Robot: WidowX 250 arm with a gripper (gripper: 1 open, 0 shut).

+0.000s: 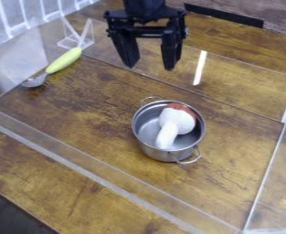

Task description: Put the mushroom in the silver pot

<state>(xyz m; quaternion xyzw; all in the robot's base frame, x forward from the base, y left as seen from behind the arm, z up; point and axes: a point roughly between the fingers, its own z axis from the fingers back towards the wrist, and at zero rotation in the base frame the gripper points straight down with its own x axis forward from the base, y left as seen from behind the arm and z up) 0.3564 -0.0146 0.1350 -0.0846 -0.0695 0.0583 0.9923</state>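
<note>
With the mushroom lying inside the silver pot, I judge the placing done, and my pincer, spread wide and holding nothing beyond the pot, need only keep clear of it.

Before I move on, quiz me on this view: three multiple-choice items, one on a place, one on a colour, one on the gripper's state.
1. Where is the mushroom?
A) beside the pot
B) inside the pot
C) between the fingers

2. What colour is its stem?
A) white
B) green
C) blue

3. How does the gripper stand?
A) shut on the pot
B) shut, empty
C) open

Key:
1 B: the mushroom lies within the walls of the silver pot.
2 A: the thick stem shows white.
3 C: the gripper has its fingers wide apart.
</note>
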